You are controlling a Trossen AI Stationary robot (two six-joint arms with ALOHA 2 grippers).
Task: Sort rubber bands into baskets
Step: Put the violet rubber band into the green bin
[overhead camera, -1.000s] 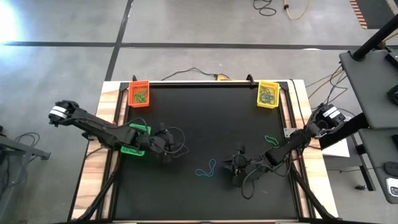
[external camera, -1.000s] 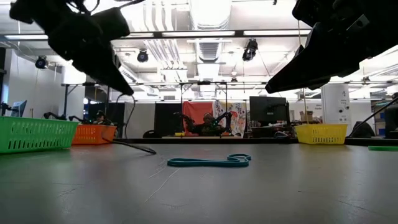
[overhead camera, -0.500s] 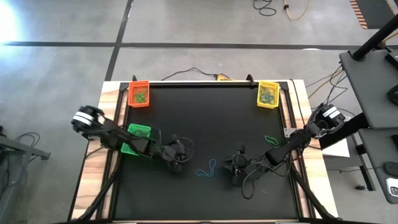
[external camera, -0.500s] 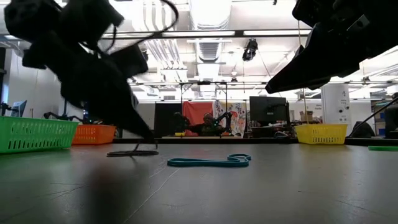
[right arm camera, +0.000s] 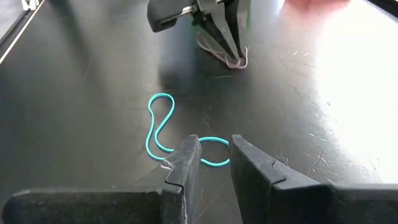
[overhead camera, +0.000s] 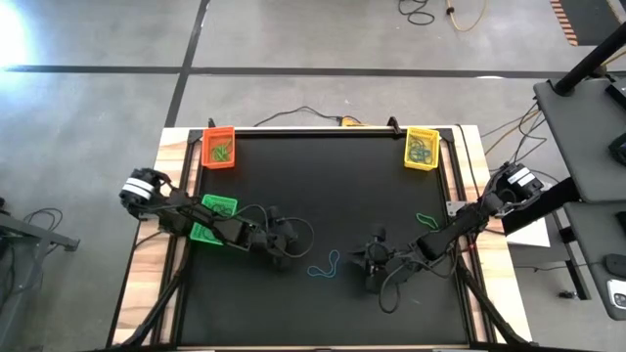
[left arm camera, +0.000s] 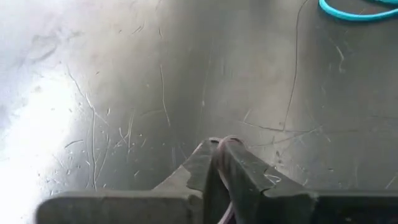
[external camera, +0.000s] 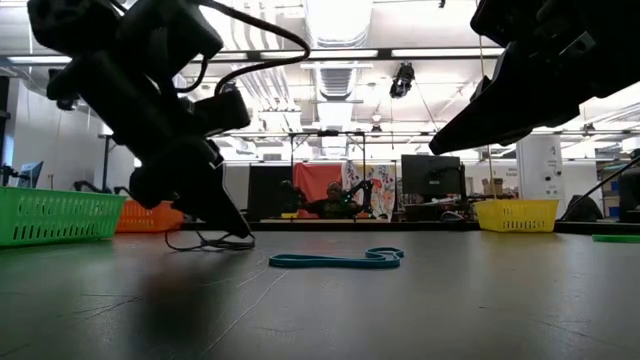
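My left gripper (overhead camera: pixel 286 254) is low over the black mat, right of the green basket (overhead camera: pixel 213 217), and shut on a thin pinkish-brown rubber band (right arm camera: pixel 229 60). A teal rubber band (overhead camera: pixel 324 266) lies flat on the mat between the two grippers. It shows in the low view (external camera: pixel 335 260) and just ahead of my right gripper (right arm camera: pixel 214 152). My right gripper is open by a narrow gap, empty, and above the mat (overhead camera: pixel 370 264). A green band (overhead camera: pixel 427 218) lies near the right edge. The orange basket (overhead camera: pixel 219 147) and the yellow basket (overhead camera: pixel 422 148) at the far corners hold bands. My left gripper pinches the pinkish-brown band between its two fingertips (left arm camera: pixel 221 142). The fingers slant down toward the mat. The band's loop (external camera: pixel 207 241) lies slack on the mat right under the fingertips.
Black cables loop around both wrists. The mat has wooden edges on its left and right sides (overhead camera: pixel 147 264). Open mat lies between the two far baskets.
My left gripper has gone from beside the green basket toward the table's right and near edges and has come down close to the mat. It has stayed shut on the band. The band's loop now lies on the mat under the fingers.
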